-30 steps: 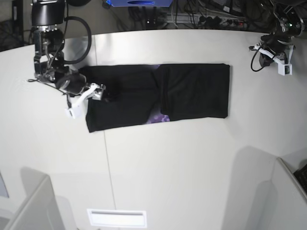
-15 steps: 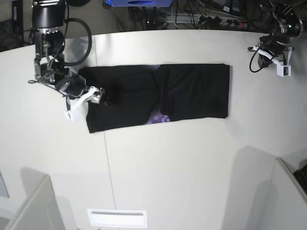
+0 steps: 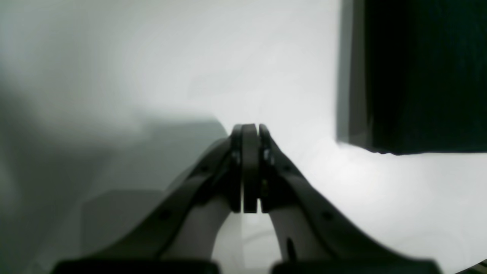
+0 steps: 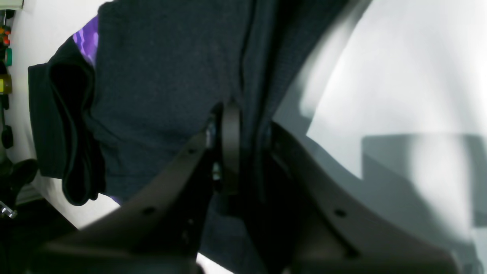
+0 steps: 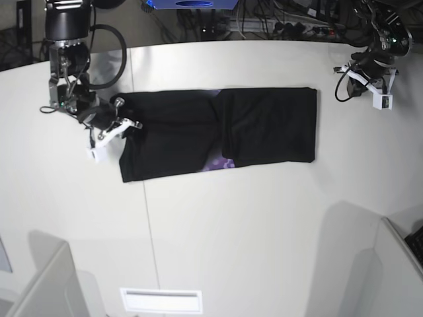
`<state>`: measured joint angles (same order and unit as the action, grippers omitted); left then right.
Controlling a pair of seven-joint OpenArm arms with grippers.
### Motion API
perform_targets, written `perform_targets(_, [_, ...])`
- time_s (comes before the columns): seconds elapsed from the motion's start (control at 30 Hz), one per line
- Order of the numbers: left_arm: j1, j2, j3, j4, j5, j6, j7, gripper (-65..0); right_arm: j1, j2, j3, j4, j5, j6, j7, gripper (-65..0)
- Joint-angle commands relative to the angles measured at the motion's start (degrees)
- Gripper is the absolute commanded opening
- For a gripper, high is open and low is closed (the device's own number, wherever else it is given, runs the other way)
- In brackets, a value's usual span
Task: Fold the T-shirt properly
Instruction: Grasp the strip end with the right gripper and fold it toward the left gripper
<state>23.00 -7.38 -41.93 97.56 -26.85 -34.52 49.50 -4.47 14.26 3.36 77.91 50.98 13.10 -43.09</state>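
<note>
The black T-shirt [image 5: 264, 125] lies folded into a long strip across the table, and a bit of purple print [image 5: 221, 162] shows at its front edge. My right gripper [image 5: 130, 124] is at the strip's left end. In the right wrist view the gripper [image 4: 247, 152] is shut on a fold of the shirt's dark cloth [image 4: 163, 76], and purple print [image 4: 85, 42] shows at the top left. My left gripper [image 5: 360, 74] hovers past the shirt's right end. In the left wrist view this gripper [image 3: 250, 167] is shut and empty, with a black corner of the shirt [image 3: 418, 76] beyond it.
The white table [image 5: 231, 231] has a seam running front to back near the shirt's left end. Cables and power strips [image 5: 291, 26] lie behind the back edge. Grey partitions stand at the front left [image 5: 46, 284] and front right [image 5: 396, 264].
My right gripper has stayed at the shirt's left end. My left arm has shifted slightly toward the shirt.
</note>
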Motion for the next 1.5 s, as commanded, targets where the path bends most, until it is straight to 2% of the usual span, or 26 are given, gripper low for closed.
perform_targets(0.0, [-0.10, -0.84, 0.04, 1.12, -0.62, 0.02, -0.92, -65.0, 0.21, 0.55, -0.06, 0.20, -1.00, -0.58, -1.44, -65.0])
perform_targets(0.43, [-0.98, -1.19, 6.90, 1.47, -0.27, 0.02, -0.92, -65.0, 0.29, 2.05, -0.15, 0.82, -1.53, -1.02, -1.35, -65.0])
perform_targets(0.53, [-1.77, -1.55, 9.27, 2.88, 6.24, 0.02, -0.92, -65.0, 0.29, 2.13, -0.15, 2.49, -2.23, -1.02, -1.35, -65.0])
perform_targets(0.6, [-2.92, -1.37, 10.33, 3.76, 10.63, 0.02, -0.92, -65.0, -0.06, 2.13, -0.15, 5.56, -5.84, -1.10, -1.35, -65.0])
perform_targets(0.7, [-4.24, -0.76, 10.68, 3.85, 11.77, -0.16, -0.92, -65.0, -0.50, 1.61, -0.32, 11.10, -12.26, -1.10, -1.79, -65.0])
perform_targets(0.77, [-4.85, -0.67, 10.68, 3.76, 10.90, -0.16, -0.84, -65.0, -1.29, 0.55, -0.23, 13.65, -13.84, -1.10, -1.79, -65.0])
perform_targets(0.87, [-5.91, -0.58, 11.30, 3.76, 10.90, -0.16, -0.84, -65.0, -1.46, -0.06, -0.15, 16.20, -13.93, -1.10, -3.72, -65.0])
perform_targets(1.07, [-7.84, -0.76, 17.98, 3.50, 11.07, 0.02, -0.75, -65.0, -1.55, -0.50, -0.15, 21.21, -13.93, -1.10, -6.18, -65.0])
perform_targets(1.27, [-8.19, -0.40, 20.79, 3.50, 11.07, 0.02, -0.75, -65.0, -1.11, -2.09, -0.59, 25.08, -13.93, -1.10, -8.73, -65.0])
perform_targets(1.33, [-8.19, -0.40, 21.14, 3.50, 11.07, 0.02, -0.75, -65.0, -1.38, -3.14, -0.67, 27.28, -13.93, -1.10, -8.91, -65.0])
perform_targets(1.47, [-8.02, -0.58, 20.88, 3.58, 11.07, 0.02, -0.75, -65.0, -1.20, -5.69, -0.67, 30.71, -13.93, -1.10, -12.87, -65.0])
